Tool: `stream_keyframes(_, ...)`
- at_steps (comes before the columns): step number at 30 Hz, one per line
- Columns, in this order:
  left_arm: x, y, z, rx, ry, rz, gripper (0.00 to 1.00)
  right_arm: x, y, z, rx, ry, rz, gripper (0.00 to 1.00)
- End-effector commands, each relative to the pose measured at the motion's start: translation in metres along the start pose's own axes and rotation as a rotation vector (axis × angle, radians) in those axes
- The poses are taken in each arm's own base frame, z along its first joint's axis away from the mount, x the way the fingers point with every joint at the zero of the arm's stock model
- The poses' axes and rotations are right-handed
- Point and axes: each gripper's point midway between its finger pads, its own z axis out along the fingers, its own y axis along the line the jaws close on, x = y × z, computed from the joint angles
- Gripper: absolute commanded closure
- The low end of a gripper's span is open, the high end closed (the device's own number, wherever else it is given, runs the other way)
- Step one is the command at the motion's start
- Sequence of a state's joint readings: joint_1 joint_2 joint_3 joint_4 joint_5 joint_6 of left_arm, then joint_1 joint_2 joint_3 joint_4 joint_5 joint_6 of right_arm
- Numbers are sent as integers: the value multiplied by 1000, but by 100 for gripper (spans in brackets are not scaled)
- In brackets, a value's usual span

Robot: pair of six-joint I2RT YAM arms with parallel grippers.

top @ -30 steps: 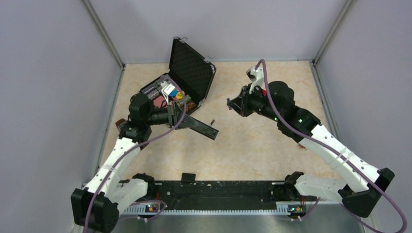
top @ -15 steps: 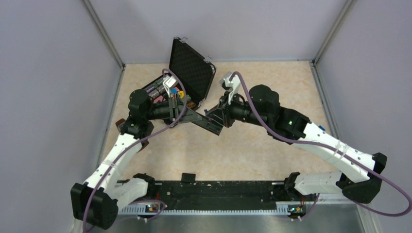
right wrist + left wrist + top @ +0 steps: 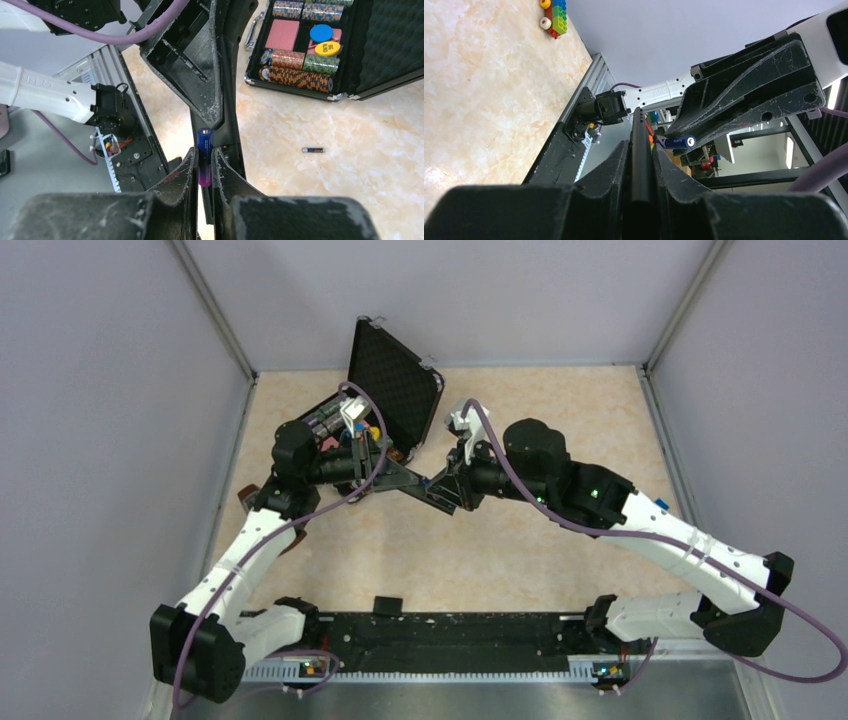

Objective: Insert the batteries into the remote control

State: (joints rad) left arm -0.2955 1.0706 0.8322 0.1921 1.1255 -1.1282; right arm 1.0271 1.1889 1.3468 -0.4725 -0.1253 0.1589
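Now: the remote control (image 3: 418,483) (image 3: 640,150) is up off the table (image 3: 560,410), in front of the open case (image 3: 395,380). The left gripper (image 3: 375,465) (image 3: 640,147) clamps one end, fingers closed on its two faces, so the left wrist view shows only its thin edge. Its free end runs out toward the right arm.

The first battery (image 3: 204,155) (image 3: 678,142) is pinched between the closed fingers of the right gripper (image 3: 450,485) (image 3: 203,157). It is blue at the exposed end, purple lower down. About half its length stands proud of the fingertips, the blue end pointing toward the left gripper's fingertips. It sits just beside the remote; actual contact cannot be told from either wrist view. The two grippers meet nose to nose near mid-table.

The second battery (image 3: 313,149) lies flat on the table, alone, near the case's front edge and apart from both grippers.

Surroundings:
- The case's foam-lined lid stands upright. The tray holds rows of striped poker chips (image 3: 297,78), a loose blue chip (image 3: 321,33), a yellow chip (image 3: 327,48) and a red-backed card deck (image 3: 283,34).
- Toy bricks (image 3: 555,17) sit on the table in the left wrist view, well apart from the remote.
- A small black cover piece (image 3: 387,606) lies at the near edge, against the base rail between the arms.
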Motion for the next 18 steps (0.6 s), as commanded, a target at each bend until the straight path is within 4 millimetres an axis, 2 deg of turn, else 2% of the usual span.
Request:
stream_keyframes(1, -6, -17, 0, 35, -5, 68, 100, -10, 13, -6, -51, -12, -45, 92)
stream_keyframes(4, -3, -19, -1, 42, 7, 69, 100, -2, 8, -4, -38, 9, -58, 92)
stream_keyframes(10, 1, -21, -2, 57, 24, 70, 100, 1, 4, -3, -31, 8, -115, 92)
stream_keyframes(18, -1, -24, -2, 69, 13, 81, 100, 17, 13, -3, -102, 38, -153, 85)
